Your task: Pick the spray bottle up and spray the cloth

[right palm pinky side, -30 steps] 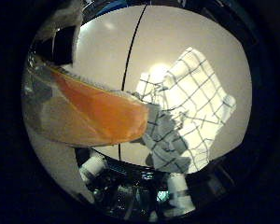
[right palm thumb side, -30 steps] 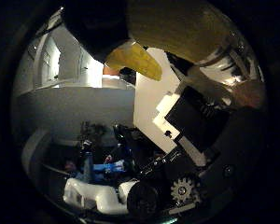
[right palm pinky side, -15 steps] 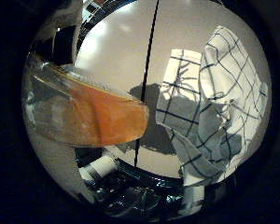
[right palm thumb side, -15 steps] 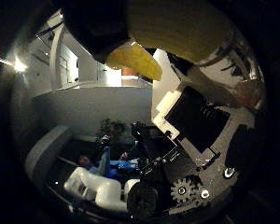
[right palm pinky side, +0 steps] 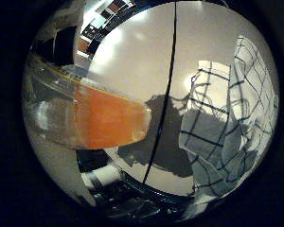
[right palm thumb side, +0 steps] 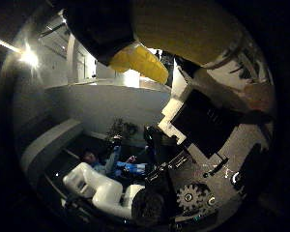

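Observation:
The spray bottle's clear body (right palm pinky side: 99, 125), filled with orange liquid, lies close across the little finger side view, held up above the white table (right palm pinky side: 132, 61). Its yellow spray head (right palm thumb side: 183, 24) and yellow trigger (right palm thumb side: 140, 63) fill one side of the thumb side view. My right hand (right palm thumb side: 208, 130) has its white and black fingers curled round the bottle's neck. A white cloth with dark checks (right palm pinky side: 227, 132) lies crumpled on the table beyond the bottle's base, and the bottle's shadow falls beside it.
A thin dark line (right palm pinky side: 169, 85) runs across the table top. The table's edge (right palm pinky side: 146, 182) shows past the shadow, with dark floor and white arm parts (right palm thumb side: 101, 188) beyond. A dim room with a low white wall (right palm thumb side: 106, 104) is in the background.
The whole picture has shifted, so the camera moved with the hand. The cloth now sits further towards the view's edge and more bare table shows. The bottle stays held.

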